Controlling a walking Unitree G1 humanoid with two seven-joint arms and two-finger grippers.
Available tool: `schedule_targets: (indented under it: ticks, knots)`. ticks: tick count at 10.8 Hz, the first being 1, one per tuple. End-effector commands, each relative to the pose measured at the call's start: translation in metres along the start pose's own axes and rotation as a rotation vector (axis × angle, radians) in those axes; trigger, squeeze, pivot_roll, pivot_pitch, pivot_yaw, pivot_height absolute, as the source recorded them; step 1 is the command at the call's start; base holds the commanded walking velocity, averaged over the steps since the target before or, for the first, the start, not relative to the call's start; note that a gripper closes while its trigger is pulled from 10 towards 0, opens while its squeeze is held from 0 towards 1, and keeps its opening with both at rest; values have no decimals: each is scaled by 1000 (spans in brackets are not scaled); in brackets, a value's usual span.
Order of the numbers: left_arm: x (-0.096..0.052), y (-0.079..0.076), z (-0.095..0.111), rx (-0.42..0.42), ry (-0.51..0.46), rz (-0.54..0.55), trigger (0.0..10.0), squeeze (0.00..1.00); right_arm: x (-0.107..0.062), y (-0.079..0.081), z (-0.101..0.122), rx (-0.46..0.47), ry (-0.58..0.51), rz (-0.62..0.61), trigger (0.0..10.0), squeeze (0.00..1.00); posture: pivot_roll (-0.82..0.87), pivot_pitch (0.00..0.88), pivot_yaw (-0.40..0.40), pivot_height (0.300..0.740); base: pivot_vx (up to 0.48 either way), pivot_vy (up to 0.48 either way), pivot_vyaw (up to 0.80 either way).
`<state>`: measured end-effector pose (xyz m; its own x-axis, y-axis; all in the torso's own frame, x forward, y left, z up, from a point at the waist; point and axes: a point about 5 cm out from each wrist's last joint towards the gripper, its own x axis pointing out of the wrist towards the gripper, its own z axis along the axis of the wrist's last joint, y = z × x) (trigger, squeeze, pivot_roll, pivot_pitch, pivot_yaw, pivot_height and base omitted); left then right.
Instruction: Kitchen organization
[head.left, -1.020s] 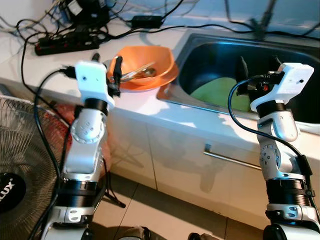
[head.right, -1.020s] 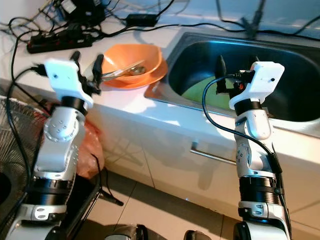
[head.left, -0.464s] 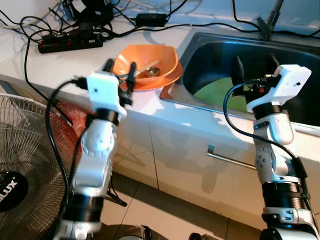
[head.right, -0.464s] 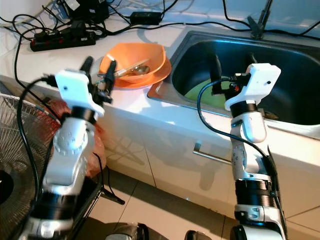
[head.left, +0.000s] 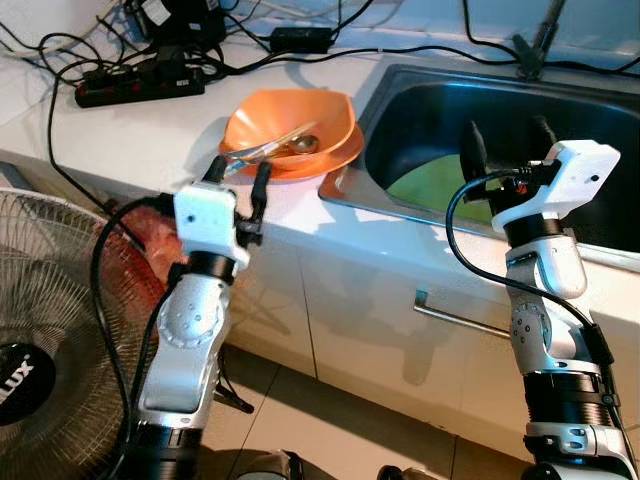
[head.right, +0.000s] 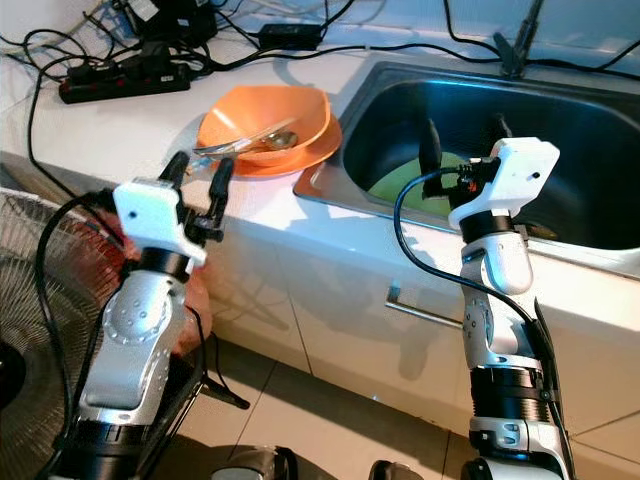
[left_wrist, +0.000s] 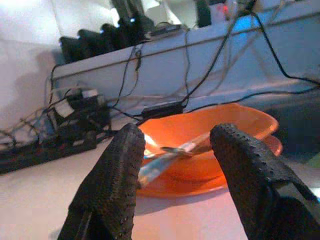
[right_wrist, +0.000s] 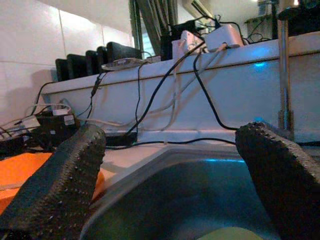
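An orange bowl (head.left: 290, 120) sits on an orange plate (head.left: 338, 152) on the white counter, just left of the steel sink (head.left: 345, 190). A metal spoon (head.left: 275, 148) lies in the bowl. My left gripper (head.left: 240, 172) is open at the counter's front edge, just short of the bowl and pointing at it. The left wrist view shows the bowl (left_wrist: 225, 125) and spoon (left_wrist: 170, 152) between its fingers (left_wrist: 115, 170). My right gripper (head.left: 505, 135) is open and empty over the sink's front part, above a green plate (head.left: 430, 185) lying in the basin.
A black power strip (head.left: 140, 85) and tangled cables lie at the back of the counter. A faucet base (head.left: 530, 45) stands behind the sink. A floor fan (head.left: 40, 330) is at my left, with a red bag (head.left: 135, 235) behind it. A drawer handle (head.left: 465, 315) is below the sink.
My left gripper has swung to the right along the bowl's near side and dropped back to the counter's front edge. The right gripper has shifted slightly.
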<state>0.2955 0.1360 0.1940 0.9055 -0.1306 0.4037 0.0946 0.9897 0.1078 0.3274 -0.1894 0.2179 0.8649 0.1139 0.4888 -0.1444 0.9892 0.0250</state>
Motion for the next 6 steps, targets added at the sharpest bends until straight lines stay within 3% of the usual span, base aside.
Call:
schedule_targets:
  ticks: [1, 5, 6]
  knots:
    - [-2, 8, 3, -31, -1, 40, 10000, 0, 1, 3, 1, 11, -12, 16, 10000, 0, 94, 125, 76, 740, 0, 0, 0]
    - [-8, 3, -1, -44, 21, 7, 10000, 0, -2, -2, -5, -13, 22, 43, 10000, 0, 93, 104, 75, 740, 0, 0, 0]
    - [-12, 2, -2, -47, 30, -1, 10000, 0, -5, -2, -7, -22, 48, 102, 10000, 0, 93, 99, 76, 740, 0, 0, 0]
